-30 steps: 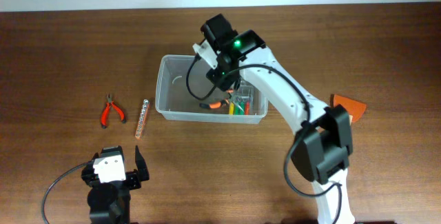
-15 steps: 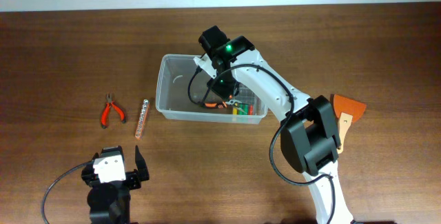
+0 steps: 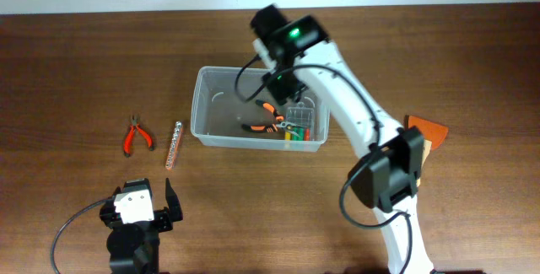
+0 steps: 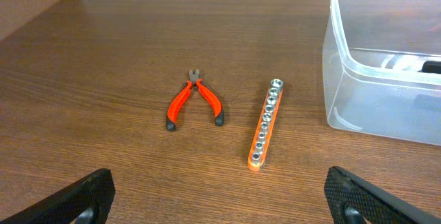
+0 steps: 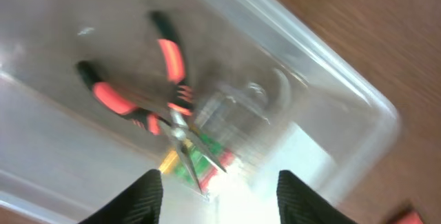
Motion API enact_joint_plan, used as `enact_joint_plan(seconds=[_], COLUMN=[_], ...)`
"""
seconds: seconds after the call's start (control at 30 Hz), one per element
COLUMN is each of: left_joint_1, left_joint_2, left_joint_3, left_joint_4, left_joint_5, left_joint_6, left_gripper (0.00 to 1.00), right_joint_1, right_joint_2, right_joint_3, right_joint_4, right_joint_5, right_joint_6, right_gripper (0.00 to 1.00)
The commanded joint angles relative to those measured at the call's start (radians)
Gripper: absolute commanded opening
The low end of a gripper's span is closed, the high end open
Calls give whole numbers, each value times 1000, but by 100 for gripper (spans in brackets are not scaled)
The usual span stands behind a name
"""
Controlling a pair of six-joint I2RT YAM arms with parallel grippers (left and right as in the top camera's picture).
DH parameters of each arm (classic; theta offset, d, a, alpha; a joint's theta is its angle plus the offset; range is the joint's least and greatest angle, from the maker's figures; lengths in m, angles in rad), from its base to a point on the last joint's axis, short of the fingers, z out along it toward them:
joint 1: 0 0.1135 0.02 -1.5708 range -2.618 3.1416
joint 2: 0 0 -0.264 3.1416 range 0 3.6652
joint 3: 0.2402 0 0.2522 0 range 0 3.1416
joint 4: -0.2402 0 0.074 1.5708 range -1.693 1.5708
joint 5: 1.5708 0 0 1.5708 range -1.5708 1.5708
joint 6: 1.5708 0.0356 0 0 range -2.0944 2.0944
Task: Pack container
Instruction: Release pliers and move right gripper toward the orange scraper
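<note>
The container [image 3: 211, 115] is a large clear tub in the middle of the table; its rim also shows in the right wrist view [image 5: 331, 65] and the left wrist view [image 4: 358, 72]. Inside lie orange-and-black needle-nose pliers [image 3: 268, 115] [image 5: 158, 93] next to a small clear case of coloured bits [image 3: 299, 126]. My right gripper [image 3: 278, 88] [image 5: 224, 196] hangs open and empty above the tub's right half. My left gripper [image 3: 139, 196] [image 4: 220, 200] is open and empty near the front left edge.
Red-handled cutters [image 3: 137, 135] [image 4: 195, 100] and an orange socket rail [image 3: 174, 143] [image 4: 265, 123] lie on the table left of the tub. An orange-bladed scraper [image 3: 426, 131] lies at the right.
My right gripper dipped into the tub, let go of the needle-nose pliers and rose back. The pliers now lie in the tub. The left arm has not moved.
</note>
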Motion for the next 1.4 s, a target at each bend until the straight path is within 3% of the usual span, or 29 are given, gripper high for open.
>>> enact_joint_plan(seconds=[0.0,0.23,0.5,0.87,1.17,1.37], left_joint_1=[5,5,5,5,5,5], left_joint_2=[-7,-7,-7,-7,-7,-7], left_joint_3=[-8,-8,-8,-8,-8,-8], left_joint_4=[5,5,5,5,5,5], left_joint_5=[3,3,3,3,3,3], left_joint_6=[19,19,19,19,19,19], left_gripper=[99,99,99,99,99,99], right_joint_1=[-116,-365,-560,-597,-632,-638], right_joint_2=[-29,-29,-35,-174,-214,-253], right_joint_3=[74,85,85,85,58,-57], right_joint_4=[-60,-173,-163,-11,-34,22], right_joint_5=[42,39,38,-19,-18,-18], right_joint_6=[159,190,114,-33,-32,-79], right_gripper=[58,69,85,99,99,99])
